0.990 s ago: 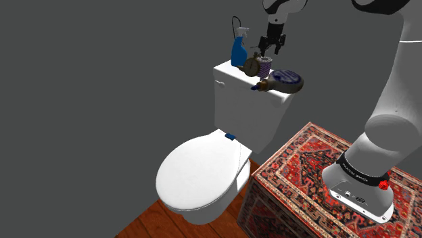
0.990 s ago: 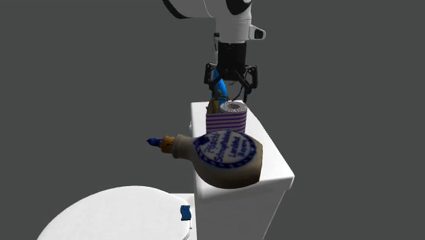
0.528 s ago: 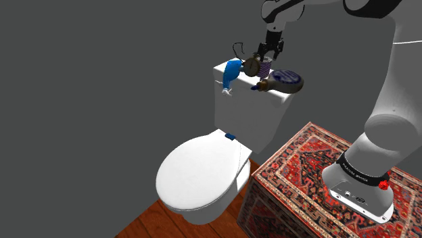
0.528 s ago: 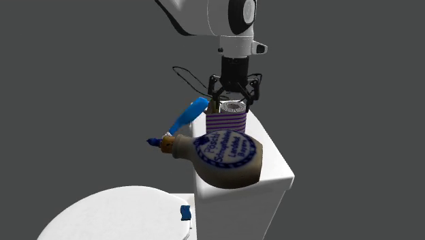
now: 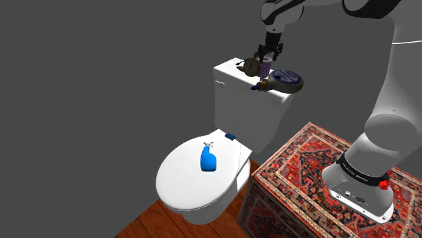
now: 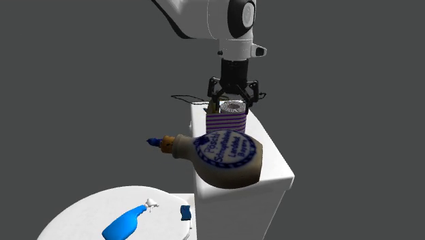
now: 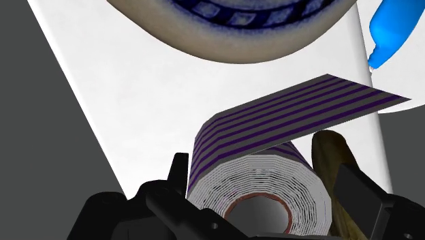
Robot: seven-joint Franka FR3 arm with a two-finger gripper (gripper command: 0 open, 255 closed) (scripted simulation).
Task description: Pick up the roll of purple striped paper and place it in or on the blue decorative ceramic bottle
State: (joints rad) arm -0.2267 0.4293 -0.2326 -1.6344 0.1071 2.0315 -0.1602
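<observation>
Pincer open over the roll, squeeze comes next

The pincer [image 6: 233,103] hangs just above the tank [image 6: 238,211] with its two fingers [image 7: 176,176] spread wide. It is holding nothing. The roll [image 6: 226,121] stands up on the tank, right between those fingers, and I can't see them pressing on it. A loose flap of striped paper sticks out from the roll's side.

A small brown thing [image 7: 332,153] sits on the tank too, squeezed in between the roll and one finger. I think that is the tricky bit. The fingers should close on the roll alone, so the pincer may need a tiny nudge away from the brown thing first. Then squeeze gently, because paper squashes, and lift straight up off the tank.

The bottle [image 6: 225,158] lies on its side at one end of the tank, with its corked neck poking out past the tank's edge. Its top side is round, so the roll should go down slowly there.

Down below the tank, a blue spray bottle [image 6: 126,223] lies on the lid [image 6: 75,221].

Count: one pincer, two fingers, one roll, one brown thing, one bottle, one spray bottle, one tank, one lid
</observation>
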